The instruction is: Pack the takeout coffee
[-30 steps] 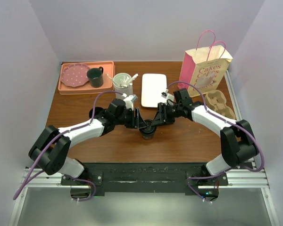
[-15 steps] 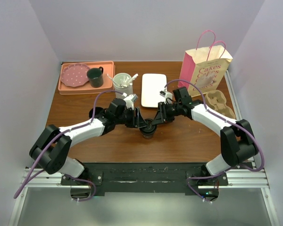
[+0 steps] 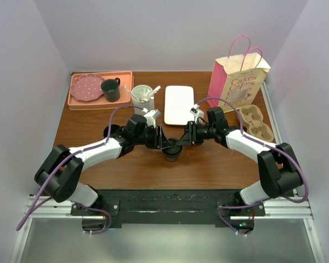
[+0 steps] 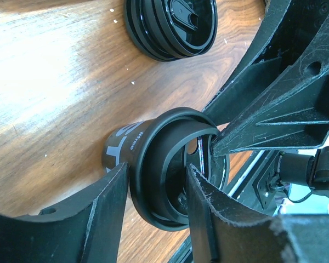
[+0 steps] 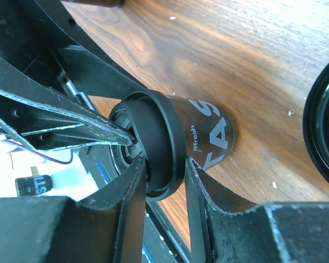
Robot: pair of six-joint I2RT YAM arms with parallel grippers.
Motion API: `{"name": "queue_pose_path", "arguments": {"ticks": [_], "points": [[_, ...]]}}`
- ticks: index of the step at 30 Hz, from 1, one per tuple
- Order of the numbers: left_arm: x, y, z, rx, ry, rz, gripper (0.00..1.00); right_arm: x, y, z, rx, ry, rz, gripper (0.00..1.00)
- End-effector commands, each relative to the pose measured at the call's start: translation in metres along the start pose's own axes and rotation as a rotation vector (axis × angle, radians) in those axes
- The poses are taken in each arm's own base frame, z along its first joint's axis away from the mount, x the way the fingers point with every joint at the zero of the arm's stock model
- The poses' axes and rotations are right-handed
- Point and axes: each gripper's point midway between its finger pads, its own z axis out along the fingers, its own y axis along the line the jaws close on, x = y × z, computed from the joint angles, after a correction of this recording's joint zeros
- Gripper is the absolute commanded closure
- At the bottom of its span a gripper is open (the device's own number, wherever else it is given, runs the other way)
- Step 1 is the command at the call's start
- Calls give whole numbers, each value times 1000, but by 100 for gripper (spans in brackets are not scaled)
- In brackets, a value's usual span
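The black takeout coffee cup (image 3: 171, 155) stands upright on the wooden table, between both arms. It carries white lettering (image 5: 214, 131) and a black lid (image 4: 170, 164). My left gripper (image 3: 163, 143) comes in from the left, its jaws closed on the cup's lidded top (image 4: 156, 181). From the right, my right gripper (image 3: 181, 141) is shut on the lid's rim (image 5: 164, 175). One right finger (image 5: 129, 208) lies over the lid's top. The other (image 5: 208, 189) presses just under the rim.
A stack of spare black lids (image 4: 170, 27) lies just beyond the cup. A pink paper bag (image 3: 237, 82) and a cardboard cup carrier (image 3: 255, 123) stand at the right. At the back are a white plate (image 3: 179, 104), a white cup (image 3: 142, 96) and an orange tray (image 3: 77, 103) with a green mug (image 3: 110, 89).
My right gripper's jaws have closed in on the cup's lid, and the right forearm has swung slightly right. The left arm and the cup have stayed put.
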Motion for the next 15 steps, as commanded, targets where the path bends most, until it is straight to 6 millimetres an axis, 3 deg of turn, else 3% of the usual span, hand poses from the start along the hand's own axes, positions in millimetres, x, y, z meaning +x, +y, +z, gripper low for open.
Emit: {"name": "queue_pose_path", "arguments": {"ticks": [1,8,11,14,15], "points": [[79,70,-5,-263,249,-19,51,71,-65,11,240,175,119,79],[81,73,-8,-279,248,-20,51,78,-70,9,254,184,120,81],[78,71,-9,-274,240,-20,51,68,-65,7,248,179,99,79],[73,68,-10,-277,234,-17,51,48,-51,5,232,168,73,73],[73,67,-11,-278,237,-17,51,33,-43,5,220,146,52,70]]}}
